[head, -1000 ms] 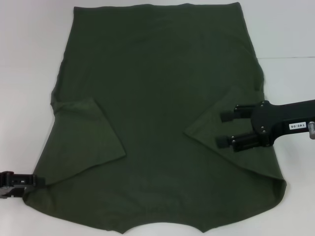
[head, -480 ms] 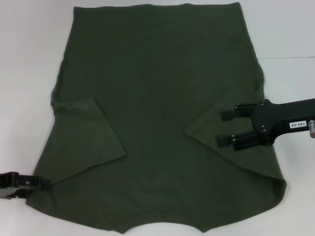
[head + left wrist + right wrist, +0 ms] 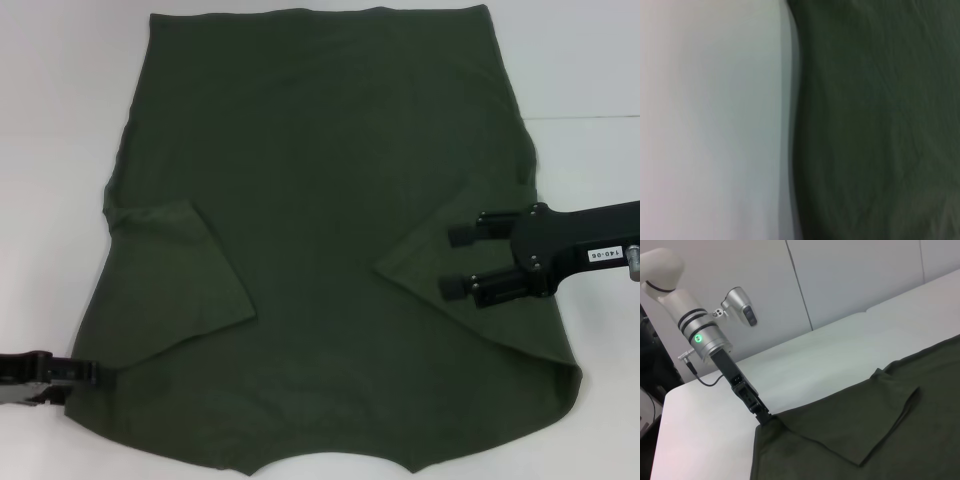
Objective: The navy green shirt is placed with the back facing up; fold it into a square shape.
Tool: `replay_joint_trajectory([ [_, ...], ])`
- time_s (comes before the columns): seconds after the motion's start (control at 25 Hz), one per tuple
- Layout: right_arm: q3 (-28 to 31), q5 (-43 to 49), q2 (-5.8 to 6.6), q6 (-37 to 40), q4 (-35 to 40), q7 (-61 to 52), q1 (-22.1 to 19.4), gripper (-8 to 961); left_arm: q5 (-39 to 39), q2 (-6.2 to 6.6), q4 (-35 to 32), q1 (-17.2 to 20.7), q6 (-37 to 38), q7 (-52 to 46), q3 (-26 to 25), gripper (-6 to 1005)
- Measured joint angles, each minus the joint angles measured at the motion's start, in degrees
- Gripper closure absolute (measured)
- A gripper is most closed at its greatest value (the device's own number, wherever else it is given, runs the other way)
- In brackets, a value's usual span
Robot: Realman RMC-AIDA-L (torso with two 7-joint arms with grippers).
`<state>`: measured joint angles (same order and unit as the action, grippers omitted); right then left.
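The navy green shirt (image 3: 320,200) lies flat on the white table (image 3: 50,100), plain side up, with both sleeves folded inward. The left sleeve flap (image 3: 170,280) and the right sleeve flap (image 3: 410,265) rest on the body. My right gripper (image 3: 455,262) is open and empty, its fingers (image 3: 462,236) spread over the right sleeve flap. My left gripper (image 3: 95,377) reaches onto the shirt's near left corner. The right wrist view shows it (image 3: 760,415) touching that corner of the shirt (image 3: 865,440). The left wrist view shows only the shirt's edge (image 3: 880,125) against the table.
White table surface surrounds the shirt to the left (image 3: 50,200) and to the far right (image 3: 590,60). The shirt's near edge runs just inside the bottom of the head view. A white wall (image 3: 850,275) stands behind the table.
My left gripper has slid rightward onto the shirt's near left corner. The right gripper has stayed in place, and the shirt's near left corner has moved slightly rightward.
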<state>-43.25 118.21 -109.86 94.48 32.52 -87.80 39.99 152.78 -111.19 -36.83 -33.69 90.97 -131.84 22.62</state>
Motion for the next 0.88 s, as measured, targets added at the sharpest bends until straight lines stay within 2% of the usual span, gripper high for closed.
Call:
replay_joint_trajectory([
  [0.88,-0.26,0.00,-0.27,-0.97,0.00,0.06,0.47,34,0.23,-0.17,2.21,-2.01,-0.71,-0.69,0.74,140],
])
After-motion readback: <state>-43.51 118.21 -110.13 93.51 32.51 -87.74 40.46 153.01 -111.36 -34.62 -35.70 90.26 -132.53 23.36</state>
